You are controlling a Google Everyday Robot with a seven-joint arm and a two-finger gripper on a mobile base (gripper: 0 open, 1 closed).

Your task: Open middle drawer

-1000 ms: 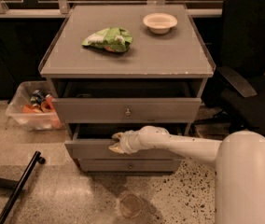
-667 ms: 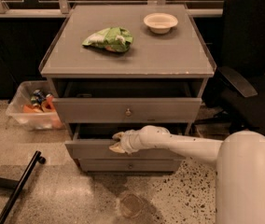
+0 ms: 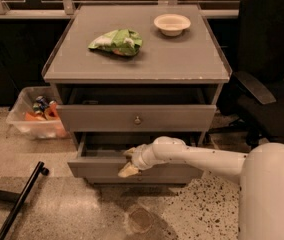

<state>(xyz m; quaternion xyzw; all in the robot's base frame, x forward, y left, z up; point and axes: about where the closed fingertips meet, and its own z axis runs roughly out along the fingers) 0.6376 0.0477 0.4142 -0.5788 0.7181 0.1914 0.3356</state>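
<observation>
Middle drawer: lower centre of frame, partly pulled out, beneath upper drawer with round knob. My claw sits at its front panel's top edge, near centre; it is open, not clamped. I judge drawer rigid, fairly weighty, sliding straight on runners. Its own knob not visible; top lip looks the surest hold. Pull level, no twisting.

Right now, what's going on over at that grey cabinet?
The robot's arm reaches in from the right, and its hand is at the front of the middle drawer, which stands partly pulled out. The drawer above, with a round knob, also sits forward. A green bag and a bowl lie on the cabinet.
</observation>
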